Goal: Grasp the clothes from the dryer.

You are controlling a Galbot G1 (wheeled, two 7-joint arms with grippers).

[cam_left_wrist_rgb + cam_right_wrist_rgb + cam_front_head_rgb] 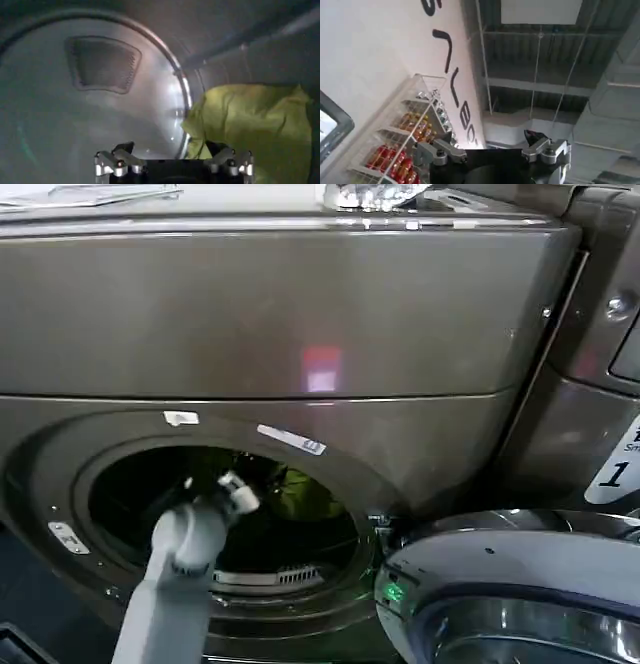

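Clothes [252, 127] lie, seemingly untouched, beside open-fingered left gripper [172, 155].

You get a white wall [375, 55] with black lettering [451, 75]. Wire rack [415, 135] of bottles against it. Grey ceiling beams [540, 85] overhead.

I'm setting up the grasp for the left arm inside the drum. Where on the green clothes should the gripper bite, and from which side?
Judging by the left wrist view, the clothes lie bunched against the drum wall, beside the rear plate. The raised, crumpled fold on the edge nearest the left gripper looks best: come straight in through the dryer porthole with the open fingers straddling that ridge.
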